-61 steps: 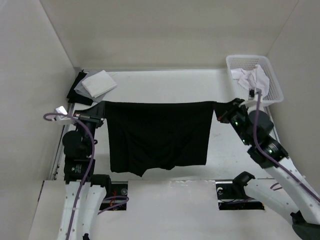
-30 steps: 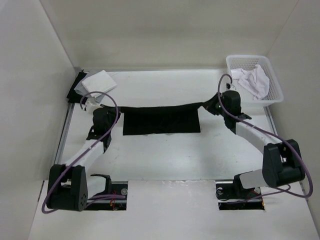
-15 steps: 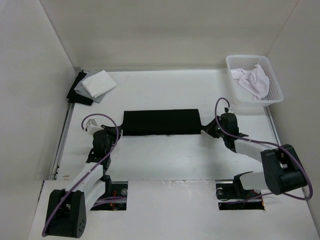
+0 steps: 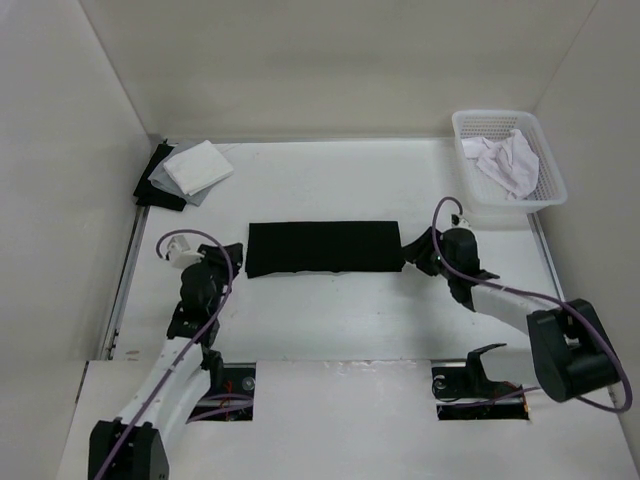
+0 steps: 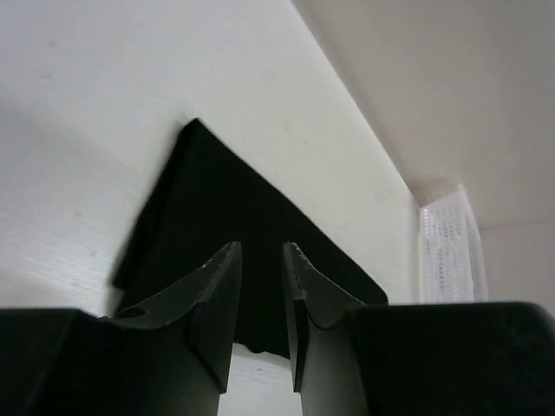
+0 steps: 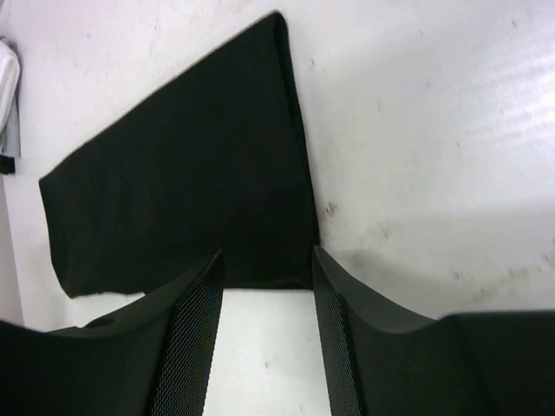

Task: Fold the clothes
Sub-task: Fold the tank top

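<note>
The clothes are a plain black garment lying flat on the white table as a long, narrow folded strip. My left gripper sits just off the strip's left end, open, with only a narrow gap between its fingers. In the left wrist view that left gripper frames the clothes beyond its tips, and bare table shows between the fingers. My right gripper is at the strip's right end, partly open. In the right wrist view the right gripper has the near edge of the clothes just past its tips, with nothing held.
A white plastic basket stands at the back right with a crumpled white garment in it. A stack of white and grey fabric squares lies at the back left. Walls enclose the table on three sides.
Both grippers brought the garment down and nearer, laying it as a folded strip. Their jaws then opened and let go of its ends, and both arms drew back slightly.
</note>
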Available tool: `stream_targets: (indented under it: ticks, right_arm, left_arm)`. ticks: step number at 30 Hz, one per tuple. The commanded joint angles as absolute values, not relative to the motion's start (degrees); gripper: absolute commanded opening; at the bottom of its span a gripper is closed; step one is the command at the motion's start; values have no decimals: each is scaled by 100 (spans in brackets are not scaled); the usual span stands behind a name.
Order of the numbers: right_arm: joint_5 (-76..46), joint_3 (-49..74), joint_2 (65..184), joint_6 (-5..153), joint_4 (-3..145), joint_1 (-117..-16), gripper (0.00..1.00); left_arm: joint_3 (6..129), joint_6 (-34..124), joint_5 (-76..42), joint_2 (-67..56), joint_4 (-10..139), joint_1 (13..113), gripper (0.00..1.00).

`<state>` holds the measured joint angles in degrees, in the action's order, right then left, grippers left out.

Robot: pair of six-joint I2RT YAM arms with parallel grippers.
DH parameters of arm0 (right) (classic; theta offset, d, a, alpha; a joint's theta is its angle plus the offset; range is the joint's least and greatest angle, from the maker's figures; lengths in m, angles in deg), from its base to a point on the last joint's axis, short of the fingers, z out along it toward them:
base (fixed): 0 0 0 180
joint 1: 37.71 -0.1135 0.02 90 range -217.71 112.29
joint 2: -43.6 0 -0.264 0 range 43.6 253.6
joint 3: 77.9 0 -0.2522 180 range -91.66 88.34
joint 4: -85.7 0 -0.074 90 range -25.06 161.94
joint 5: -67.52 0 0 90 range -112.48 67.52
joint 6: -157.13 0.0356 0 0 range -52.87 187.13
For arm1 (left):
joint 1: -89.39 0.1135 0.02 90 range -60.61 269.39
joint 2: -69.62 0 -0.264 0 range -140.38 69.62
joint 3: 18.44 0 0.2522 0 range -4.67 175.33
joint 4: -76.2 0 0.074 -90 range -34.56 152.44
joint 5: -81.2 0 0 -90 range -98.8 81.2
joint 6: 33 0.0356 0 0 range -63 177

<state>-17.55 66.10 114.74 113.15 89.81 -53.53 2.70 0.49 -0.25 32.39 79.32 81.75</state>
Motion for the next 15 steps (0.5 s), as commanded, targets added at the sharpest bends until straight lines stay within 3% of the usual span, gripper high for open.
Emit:
stream_targets:
  ticks: [1, 9, 15]
  right_arm:
    - [-1546, 6111, 12189, 11309, 9584, -5252, 50]
    - [-1184, 5916, 13255, 11757, 10068, -5120, 46]
    - [-1254, 5960, 13246, 11889, 9937, -5147, 44]
  left_arm:
    - [946, 111, 165, 2746, 8176, 7557, 24]
    - [2194, 181, 474, -380, 9705, 5228, 23]
    - [2530, -56, 271, -1904, 10084, 4777, 19]
